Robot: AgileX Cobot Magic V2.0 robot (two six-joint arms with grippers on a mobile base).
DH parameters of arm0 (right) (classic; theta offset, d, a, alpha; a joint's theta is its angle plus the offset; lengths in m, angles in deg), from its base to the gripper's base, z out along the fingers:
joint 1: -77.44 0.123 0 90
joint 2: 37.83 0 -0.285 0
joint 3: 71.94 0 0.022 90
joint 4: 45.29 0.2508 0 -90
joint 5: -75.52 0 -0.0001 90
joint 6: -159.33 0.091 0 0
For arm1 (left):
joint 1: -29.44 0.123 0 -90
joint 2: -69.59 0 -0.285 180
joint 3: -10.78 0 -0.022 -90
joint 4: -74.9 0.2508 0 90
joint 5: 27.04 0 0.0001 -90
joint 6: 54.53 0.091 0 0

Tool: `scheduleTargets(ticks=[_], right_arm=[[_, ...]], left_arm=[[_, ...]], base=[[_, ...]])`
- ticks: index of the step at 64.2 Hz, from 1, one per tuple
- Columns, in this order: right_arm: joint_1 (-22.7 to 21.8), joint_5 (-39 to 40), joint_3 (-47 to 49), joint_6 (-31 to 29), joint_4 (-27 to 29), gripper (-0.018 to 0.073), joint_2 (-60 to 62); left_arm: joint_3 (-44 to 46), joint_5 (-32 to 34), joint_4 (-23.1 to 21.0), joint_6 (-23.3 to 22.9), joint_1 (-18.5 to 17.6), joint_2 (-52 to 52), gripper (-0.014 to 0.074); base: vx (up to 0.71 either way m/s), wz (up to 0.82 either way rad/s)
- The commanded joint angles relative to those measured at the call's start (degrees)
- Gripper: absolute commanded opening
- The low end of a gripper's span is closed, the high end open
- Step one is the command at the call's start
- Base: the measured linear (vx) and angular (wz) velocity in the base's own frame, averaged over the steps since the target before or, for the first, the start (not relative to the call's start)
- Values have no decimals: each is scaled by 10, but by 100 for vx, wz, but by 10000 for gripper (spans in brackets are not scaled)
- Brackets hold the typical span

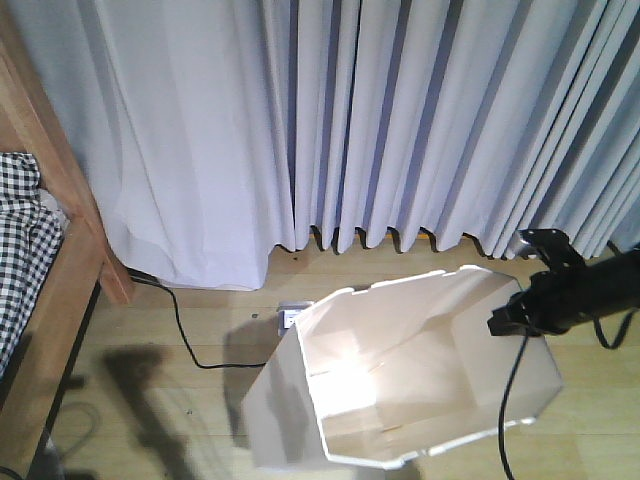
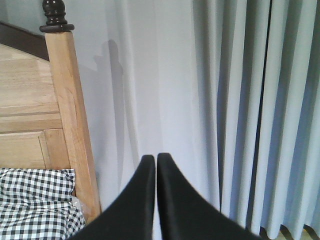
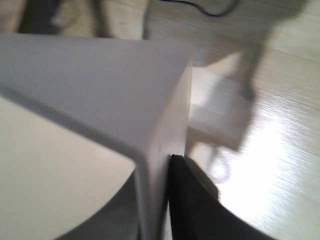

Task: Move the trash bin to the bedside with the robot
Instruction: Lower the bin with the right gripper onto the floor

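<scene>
Right gripper clamped on rim of trash bin, tilted above floor right of bed; left gripper closed, empty. Probably light, thin-walled, flexible; best gripped at rim corner.

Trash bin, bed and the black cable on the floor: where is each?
trash bin point(image 1: 420, 375): front view, pale inner wall.
bed point(image 1: 62, 275): front view, wooden side rail.
black cable point(image 1: 180, 325): front view, middle of its run.

Pale wood-plank floor. Black cable trails across it from the bed's post. White trash bin over the boards, tilted; its base is hidden. Curtain hems reach the floor.
</scene>
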Motion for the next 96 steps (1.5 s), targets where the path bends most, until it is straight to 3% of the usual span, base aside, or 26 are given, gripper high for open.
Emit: scheduleTargets(ticks=[1,19,43,61,78,96], right_arm=[[14,-6,31,81,5,-3,9],[24,41,108,181,7,-3,-74],[24,46,244,201,-2,-3,-237],[29,39,386,268,-68,-3,-364],[66,11,523,380,-174,-1,-467],[80,-19,634,402,-178,26,-552]], left_arm=[[-7,43,-5,-8,-4,-9,-6],[-7,43,-5,-8,-4,-9,-6],[-7,43,-5,-8,-4,-9,-6],[-7,43,-5,-8,-4,-9,-6],[-7,43,-5,-8,-4,-9,-6],[-7,43,-5,-8,-4,-9,-6]], base=[[0,0],[0,0],[0,0],[0,0],[0,0],[0,0]])
